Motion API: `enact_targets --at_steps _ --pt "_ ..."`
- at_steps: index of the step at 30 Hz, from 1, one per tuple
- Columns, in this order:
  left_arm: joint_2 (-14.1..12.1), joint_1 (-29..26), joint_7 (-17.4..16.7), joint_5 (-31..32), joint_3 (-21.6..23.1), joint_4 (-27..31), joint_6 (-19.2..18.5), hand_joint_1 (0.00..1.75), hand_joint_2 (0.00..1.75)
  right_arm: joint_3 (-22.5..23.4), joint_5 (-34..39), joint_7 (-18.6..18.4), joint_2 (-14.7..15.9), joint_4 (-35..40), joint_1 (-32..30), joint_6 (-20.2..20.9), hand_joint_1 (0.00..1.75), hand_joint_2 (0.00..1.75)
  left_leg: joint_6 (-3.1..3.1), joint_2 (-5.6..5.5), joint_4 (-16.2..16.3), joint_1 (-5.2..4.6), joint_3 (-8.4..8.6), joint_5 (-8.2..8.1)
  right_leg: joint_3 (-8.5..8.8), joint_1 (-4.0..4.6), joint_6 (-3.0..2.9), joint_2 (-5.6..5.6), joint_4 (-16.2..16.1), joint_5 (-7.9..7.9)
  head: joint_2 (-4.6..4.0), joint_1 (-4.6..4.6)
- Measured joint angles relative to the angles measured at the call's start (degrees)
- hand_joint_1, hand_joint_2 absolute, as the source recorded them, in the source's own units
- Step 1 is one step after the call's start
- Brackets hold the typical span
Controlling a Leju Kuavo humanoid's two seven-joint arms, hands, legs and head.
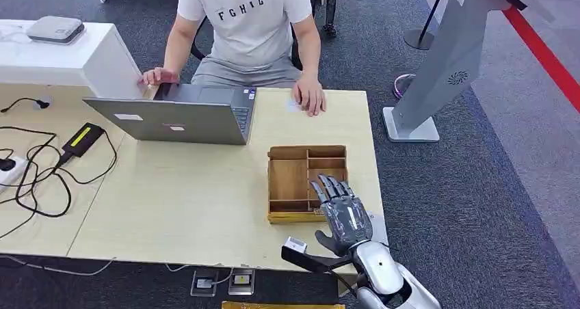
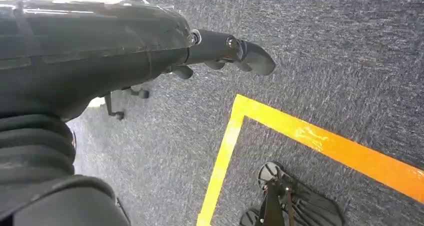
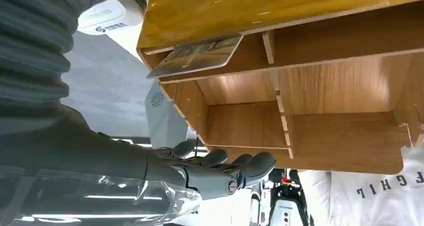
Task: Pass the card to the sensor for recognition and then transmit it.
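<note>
A wooden tray [image 1: 291, 179] with several compartments stands on the table's right part. My right hand [image 1: 344, 212] hovers over its near right corner, fingers stretched out and apart, holding nothing. In the right wrist view a card [image 3: 195, 56] leans in a narrow compartment of the tray [image 3: 340, 136], apart from my right hand [image 3: 220, 171]. A white pad with a logo [image 3: 107, 18] lies just beside the tray. My left hand [image 2: 225, 51] hangs over the grey carpet with nothing in it, fingers loosely extended.
A person in a white shirt [image 1: 249, 15] sits across the table with both hands by a grey laptop [image 1: 178, 117]. Black cables [image 1: 41, 165] lie at the left. A grey kiosk stand [image 1: 444, 63] rises right of the table. Yellow floor tape [image 2: 310, 136] marks the carpet.
</note>
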State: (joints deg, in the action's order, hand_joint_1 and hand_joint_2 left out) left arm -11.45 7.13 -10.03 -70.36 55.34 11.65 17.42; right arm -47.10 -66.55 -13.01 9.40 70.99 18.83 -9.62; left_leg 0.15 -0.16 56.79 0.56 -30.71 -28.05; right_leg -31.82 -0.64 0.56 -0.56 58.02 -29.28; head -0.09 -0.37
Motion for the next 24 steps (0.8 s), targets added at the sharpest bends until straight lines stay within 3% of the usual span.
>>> enact_targets --at_steps 24 --pt "0.5 0.0 -0.7 0.0 0.0 0.0 0.2 0.0 0.0 1.6 -2.5 1.0 -1.6 -1.6 0.2 0.2 0.0 1.75 0.0 0.0 0.0 0.0 0.0 0.0 0.0 0.0 0.0 0.0 0.0 0.0 0.02 0.02"
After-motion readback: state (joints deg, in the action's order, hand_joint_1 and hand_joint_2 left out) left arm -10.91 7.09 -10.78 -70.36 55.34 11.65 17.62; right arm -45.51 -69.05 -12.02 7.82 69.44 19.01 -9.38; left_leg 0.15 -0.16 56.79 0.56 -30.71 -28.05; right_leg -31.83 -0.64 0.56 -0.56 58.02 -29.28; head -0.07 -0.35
